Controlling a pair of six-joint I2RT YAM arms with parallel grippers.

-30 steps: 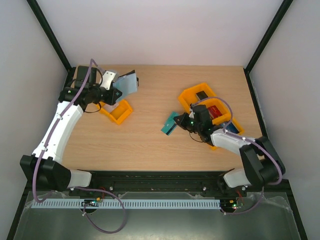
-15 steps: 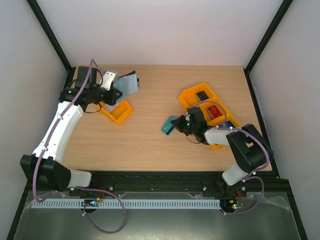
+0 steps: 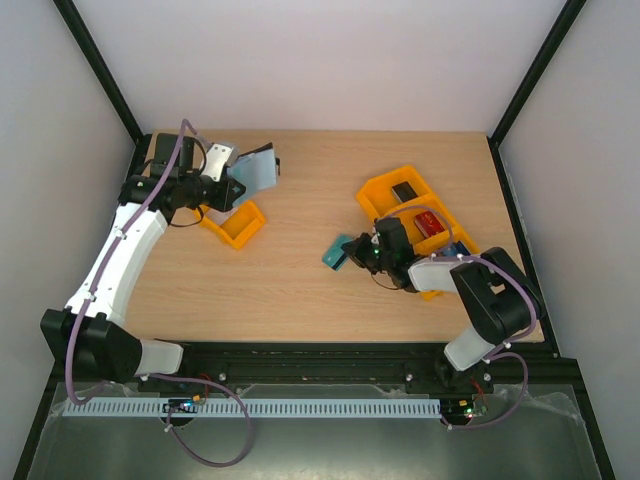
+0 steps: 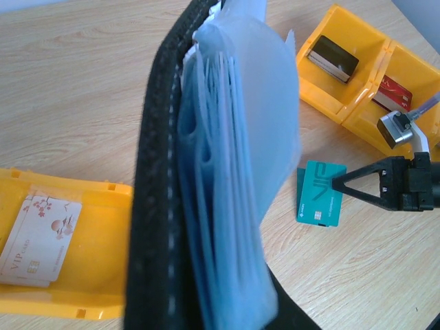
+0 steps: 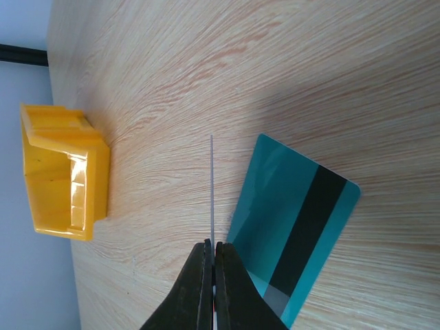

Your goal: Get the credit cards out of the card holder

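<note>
My left gripper (image 3: 228, 187) holds the black card holder (image 3: 252, 168) off the table at the back left, spread open. Its blue-grey sleeves (image 4: 234, 172) fan out and fill the middle of the left wrist view, hiding the fingers. My right gripper (image 3: 354, 250) is low over the middle of the table, shut on a teal credit card (image 4: 322, 194). In the right wrist view this card is only a thin line (image 5: 212, 185) running out from the closed fingertips (image 5: 221, 258). A second teal card (image 5: 297, 220) lies flat beside it, black stripe up.
An orange tray (image 3: 236, 224) below the left gripper holds a pale card (image 4: 42, 231). Orange trays (image 3: 400, 192) at the right hold a black block (image 4: 333, 56) and a red block (image 4: 392, 93). The right forearm lies over the nearest tray.
My right gripper has sunk lower with its card, the arm folding in over the trays. The left arm and card holder have stayed put.
</note>
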